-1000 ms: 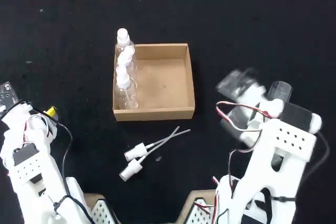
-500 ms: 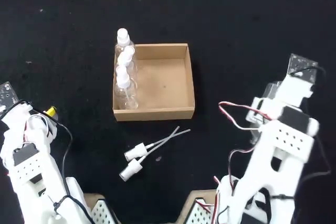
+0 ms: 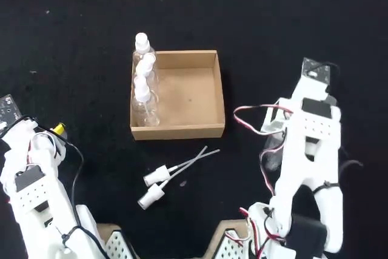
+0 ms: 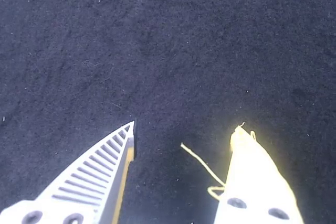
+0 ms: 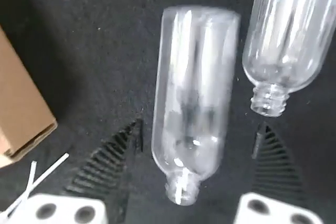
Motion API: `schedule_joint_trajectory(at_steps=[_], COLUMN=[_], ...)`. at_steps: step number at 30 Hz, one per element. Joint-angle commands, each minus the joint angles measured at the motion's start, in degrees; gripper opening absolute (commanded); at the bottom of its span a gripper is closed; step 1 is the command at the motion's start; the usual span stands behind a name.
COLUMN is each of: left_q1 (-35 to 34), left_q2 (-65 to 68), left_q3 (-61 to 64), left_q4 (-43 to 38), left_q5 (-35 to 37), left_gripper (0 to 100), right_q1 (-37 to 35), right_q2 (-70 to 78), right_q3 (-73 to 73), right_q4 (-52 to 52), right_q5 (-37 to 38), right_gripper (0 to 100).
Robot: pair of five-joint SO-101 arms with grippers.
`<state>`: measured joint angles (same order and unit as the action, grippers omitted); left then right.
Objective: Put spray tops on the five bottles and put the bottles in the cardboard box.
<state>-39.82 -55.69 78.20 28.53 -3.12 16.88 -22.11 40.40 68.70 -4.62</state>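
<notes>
The right tool (image 5: 199, 127) is spread wide, one finger on each side of a clear topless bottle (image 5: 194, 87) that lies on the black tabletop (image 5: 94, 35), with a gap between each finger and the bottle. A second bottle (image 5: 286, 35), also topless, lies just beside it. Three capped bottles (image 3: 144, 89) stand along one wall of the cardboard box (image 3: 188, 130). Two spray tops (image 3: 156, 177) lie near the box. The left tool (image 4: 186, 129) is spread over bare tabletop.

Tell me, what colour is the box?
The cardboard box is plain brown, with no pattern. It shows best in the high view.
</notes>
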Motion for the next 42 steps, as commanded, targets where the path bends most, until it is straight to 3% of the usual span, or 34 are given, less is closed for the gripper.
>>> schedule_joint_trajectory(at_steps=[1,5,7,12,19,24,31,42], left_q1=[0.66,0.66,0.66,0.4,0.66,0.66,0.66,0.66], left_q2=[-0.44,-0.44,-0.44,-0.44,-0.44,-0.44,-0.44,-0.44], left_q3=[-0.84,-0.84,-0.84,-0.84,-0.84,-0.84,-0.84,-0.84], left_q4=[-0.26,-0.26,-0.26,-0.26,-0.26,-0.26,-0.26,-0.35], left_q5=[0.35,0.35,0.35,0.35,0.35,0.35,0.26,0.26], left_gripper=[21,21,21,21,21,21,21,21], right_q1=[-1.14,-0.7,-0.62,1.93,10.55,14.24,14.07,9.32], right_q2=[-0.04,-0.04,-0.04,0.04,0.4,0.4,0.48,0.48], right_q3=[-6.73,-10.68,-12.35,-12.79,-12.44,-11.82,-7.96,4.18], right_q4=[4.4,9.49,11.34,11.78,11.78,11.78,9.93,-8.44], right_q5=[5.19,13.19,22.07,59.87,104.88,127.65,141.19,142.33], right_gripper=[29.6,29.2,29.2,29.2,29.6,29.6,29.4,29.3])
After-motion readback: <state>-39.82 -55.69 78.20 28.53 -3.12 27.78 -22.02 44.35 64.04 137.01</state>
